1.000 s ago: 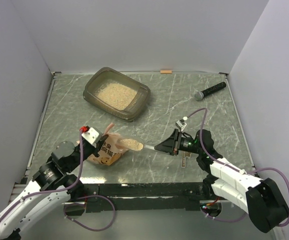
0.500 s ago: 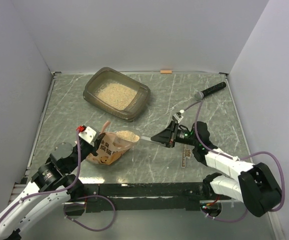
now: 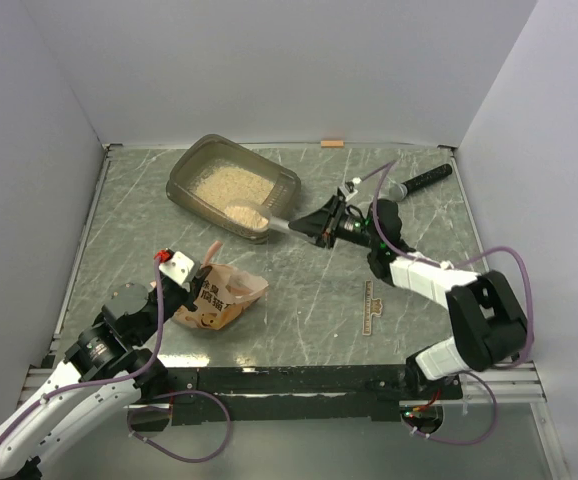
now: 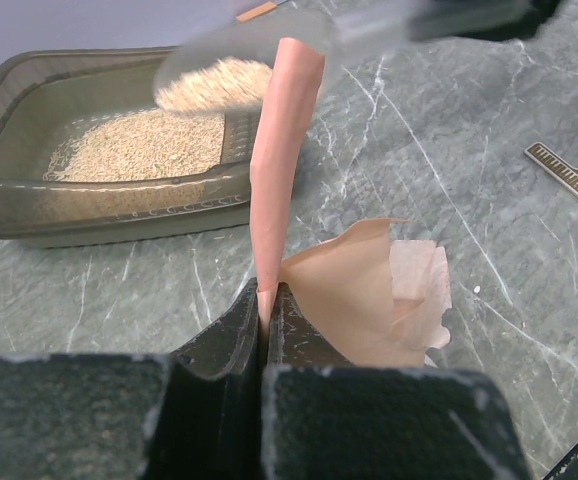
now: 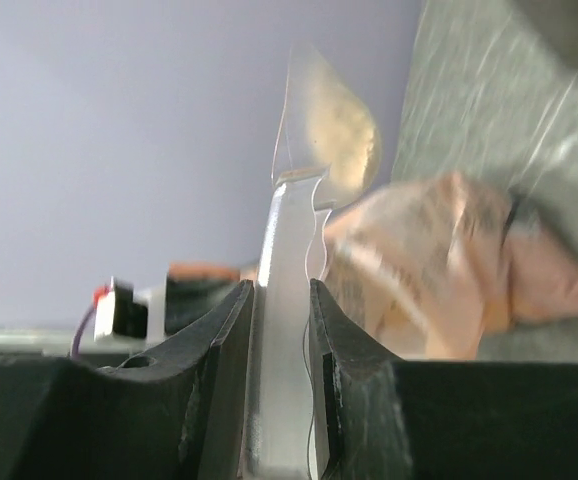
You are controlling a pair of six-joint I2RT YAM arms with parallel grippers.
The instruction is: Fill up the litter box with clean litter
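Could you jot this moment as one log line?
left gripper shut on litter pouch | right gripper shut on clear scoop | scoop loaded, over litter box
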